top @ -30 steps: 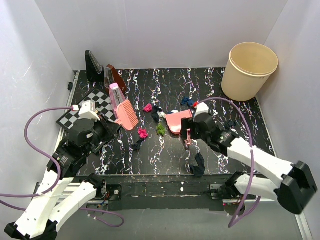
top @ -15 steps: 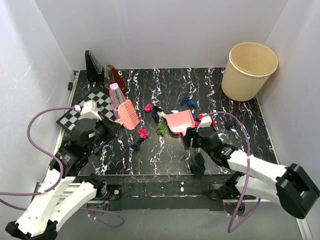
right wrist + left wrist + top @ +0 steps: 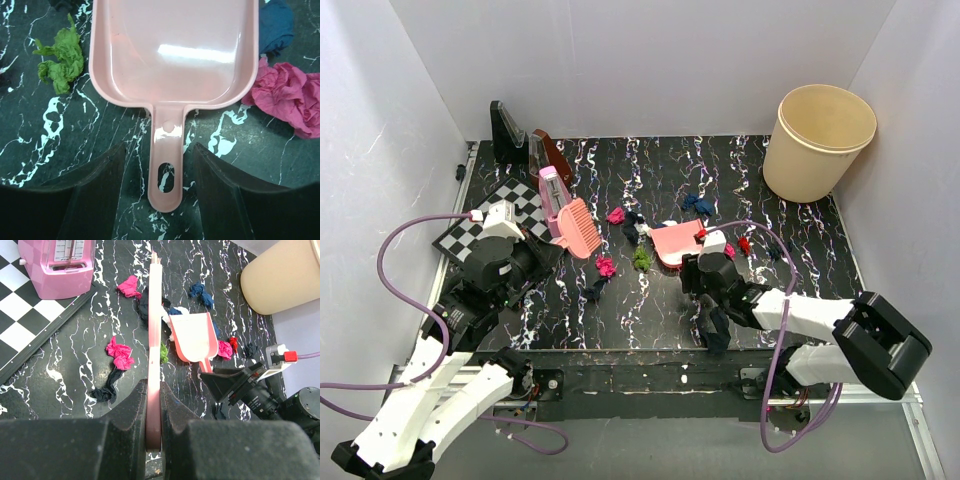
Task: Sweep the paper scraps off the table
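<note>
Right wrist: right gripper point(image 3: 159, 148) wide open, straddling dustpan handle point(image 3: 168, 131); left gripper point(image 3: 154, 388) clamps brush point(image 3: 155, 315).

The dustpan point(image 3: 675, 243) lies in the middle of the counter point(image 3: 650, 170), handle toward the near edge, with paper scraps point(image 3: 606, 266) scattered left, behind and right of it. The chessboard point(image 3: 520, 203) sits at the left edge, a metronome point(image 3: 552, 190) on it and a brush point(image 3: 575, 228) just right of it. A bucket point(image 3: 818, 140) stands in the far right corner.

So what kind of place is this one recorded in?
Probably a robot test cell, not a home: plain white walls box in a marbled table, with staged paper scraps, a pink brush and a dustpan.
</note>
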Available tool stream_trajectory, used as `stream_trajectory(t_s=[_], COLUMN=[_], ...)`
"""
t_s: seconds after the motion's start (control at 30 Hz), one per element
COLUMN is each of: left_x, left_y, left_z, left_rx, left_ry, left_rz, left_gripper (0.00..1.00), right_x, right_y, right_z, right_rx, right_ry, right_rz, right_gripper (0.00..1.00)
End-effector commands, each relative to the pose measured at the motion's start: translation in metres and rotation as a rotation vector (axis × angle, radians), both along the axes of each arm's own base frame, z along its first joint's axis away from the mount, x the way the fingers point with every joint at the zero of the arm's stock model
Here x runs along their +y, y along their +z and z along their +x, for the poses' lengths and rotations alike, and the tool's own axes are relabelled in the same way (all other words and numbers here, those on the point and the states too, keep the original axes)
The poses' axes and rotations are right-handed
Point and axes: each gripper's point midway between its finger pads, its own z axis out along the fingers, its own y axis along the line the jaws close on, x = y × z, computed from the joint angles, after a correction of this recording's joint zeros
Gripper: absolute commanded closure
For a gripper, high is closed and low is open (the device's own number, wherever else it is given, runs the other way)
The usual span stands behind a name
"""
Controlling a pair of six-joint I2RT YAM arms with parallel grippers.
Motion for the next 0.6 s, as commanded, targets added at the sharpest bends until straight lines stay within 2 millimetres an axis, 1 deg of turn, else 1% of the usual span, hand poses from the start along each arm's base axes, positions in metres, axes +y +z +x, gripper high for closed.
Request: stream_trajectory(t_s=[0.0, 0.1, 0.27, 0.57], left_x=[0.001, 0.001, 0.003, 0.006], left_y=[0.01, 0.011, 0.01, 0.007], left_z=[0.002, 0.003, 0.002, 0.0], left_rx=[-0.041, -0.042, -0.044, -0.036], left_ry=[0.001, 0.001, 0.006, 0.008], left_rz=[-0.005, -0.002, 0.002, 0.02], left_gripper=[1.0, 1.0, 1.0, 1.0], right_x=[0.009, 0.01, 0.013, 0.01], right_y=[0.027, 0.025, 0.013, 0.002], right_z=[0.024, 0.027, 0.029, 0.03], right_rx=[-0.096, -0.094, -0.057, -0.024], right_ry=[-0.051, -0.058, -0.063, -0.092], right_rz=[0.028, 0.012, -0.024, -0.046], right_gripper=[0.39, 0.42, 0.49, 0.5])
